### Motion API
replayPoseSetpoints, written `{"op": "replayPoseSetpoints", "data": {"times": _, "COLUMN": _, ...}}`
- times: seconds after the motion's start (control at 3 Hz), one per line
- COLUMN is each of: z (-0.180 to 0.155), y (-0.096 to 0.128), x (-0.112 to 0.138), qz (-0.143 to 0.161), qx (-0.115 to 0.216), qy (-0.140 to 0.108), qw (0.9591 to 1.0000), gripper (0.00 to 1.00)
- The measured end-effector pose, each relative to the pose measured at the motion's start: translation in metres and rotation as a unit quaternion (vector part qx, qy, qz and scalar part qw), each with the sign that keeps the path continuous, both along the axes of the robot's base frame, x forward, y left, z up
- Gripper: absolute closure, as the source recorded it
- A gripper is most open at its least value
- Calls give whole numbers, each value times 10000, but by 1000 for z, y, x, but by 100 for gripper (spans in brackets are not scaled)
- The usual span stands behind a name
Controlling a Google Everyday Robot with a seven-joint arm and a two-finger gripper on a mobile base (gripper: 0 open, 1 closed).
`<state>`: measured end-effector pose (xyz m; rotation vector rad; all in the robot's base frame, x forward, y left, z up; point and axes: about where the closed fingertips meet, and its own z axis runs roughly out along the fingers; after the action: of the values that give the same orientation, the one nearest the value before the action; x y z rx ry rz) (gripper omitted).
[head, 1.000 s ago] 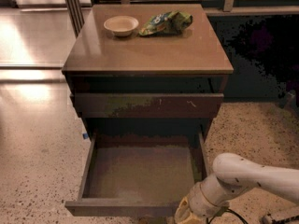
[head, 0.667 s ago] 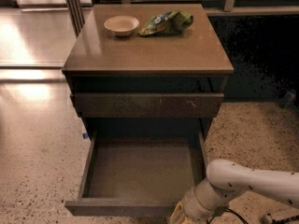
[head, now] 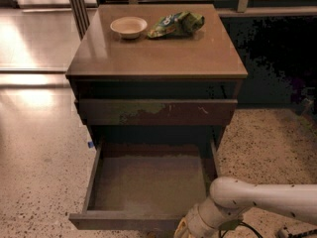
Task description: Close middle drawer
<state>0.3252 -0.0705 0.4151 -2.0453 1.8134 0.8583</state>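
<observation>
Camera view:
- Cabinet (head: 158, 58): brown and flat-topped. It is taken as the reference for all entries below.
- Middle drawer (head: 148, 182): drawn far out of the cabinet's front, towards the camera, and bare inside. Closing is not yet done.
- Upper drawer front (head: 156, 112): scuffed, set nearly flush in the cabinet, directly above the open drawer.
- Gripper (head: 187, 227): placed at the open drawer's front board, right of its middle. It is judged to be set there so that the board can be pushed back into the cabinet. Whether it is spread or closed cannot be told.
- Arm (head: 262, 197): white, extended from the cabinet's front right.
- Bowl (head: 129, 27) and crumpled bag (head: 176, 24): set at the back of the cabinet's top, clear of any push.
</observation>
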Motion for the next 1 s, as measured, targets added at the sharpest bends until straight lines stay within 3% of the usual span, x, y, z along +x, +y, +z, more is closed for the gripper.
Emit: {"op": "replayPoseSetpoints", "data": {"times": 1.0, "z": -17, "y": 5, "x": 24, "qz": -173, "qx": -112, "qy": -392, "qw": 9990, "gripper": 100}}
